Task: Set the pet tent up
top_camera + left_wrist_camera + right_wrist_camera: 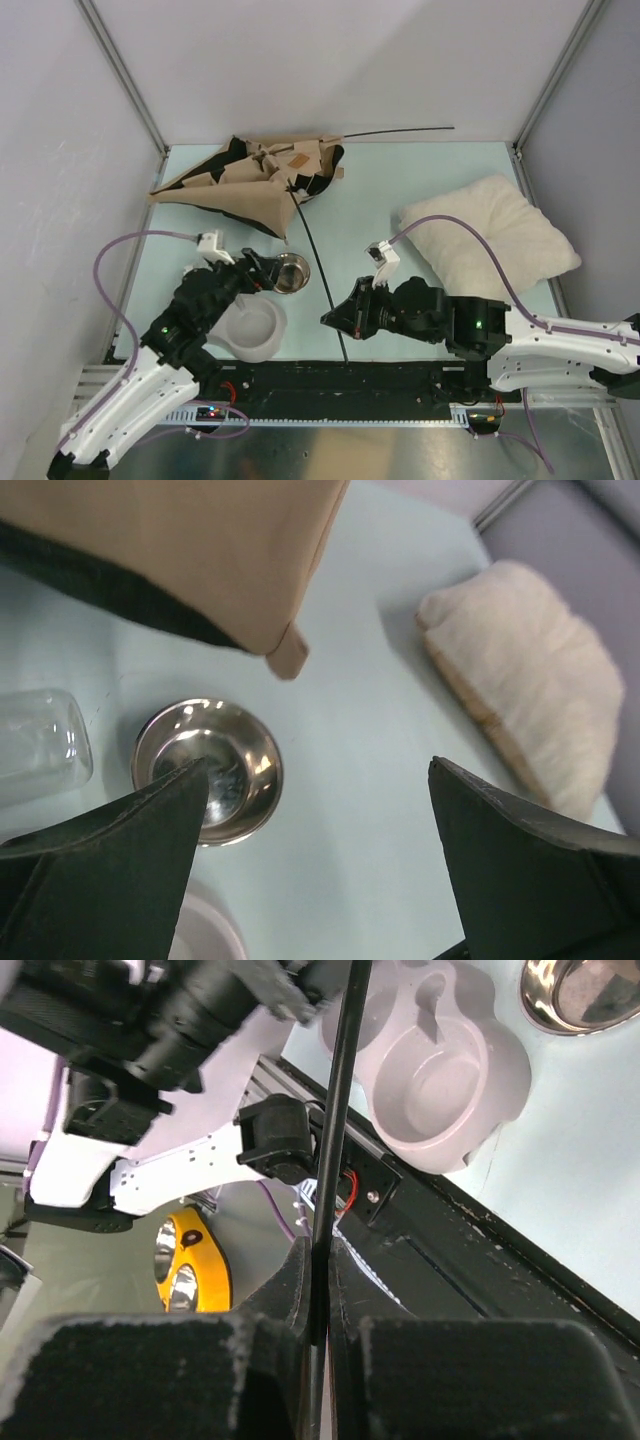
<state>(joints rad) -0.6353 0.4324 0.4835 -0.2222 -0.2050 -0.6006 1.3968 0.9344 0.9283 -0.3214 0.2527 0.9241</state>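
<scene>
The pet tent (250,180) lies collapsed at the back left, tan fabric with black lining and a brown label patch (298,160). Its tan edge (200,550) fills the top of the left wrist view. One thin black pole (312,245) runs from the tent to the near edge. My right gripper (333,318) is shut on that pole (340,1090), which is pinched between the pads of the right gripper (318,1252). A second pole (400,131) sticks out along the back wall. My left gripper (268,270) hovers open over the table with nothing in the left gripper (318,770).
A steel bowl (291,272) sits just beyond the left fingers (130,850). The pale double pet bowl (250,330) stands by the near edge, under the left arm. A cream pillow (490,240) lies at the right. A clear container (35,740) shows at the left.
</scene>
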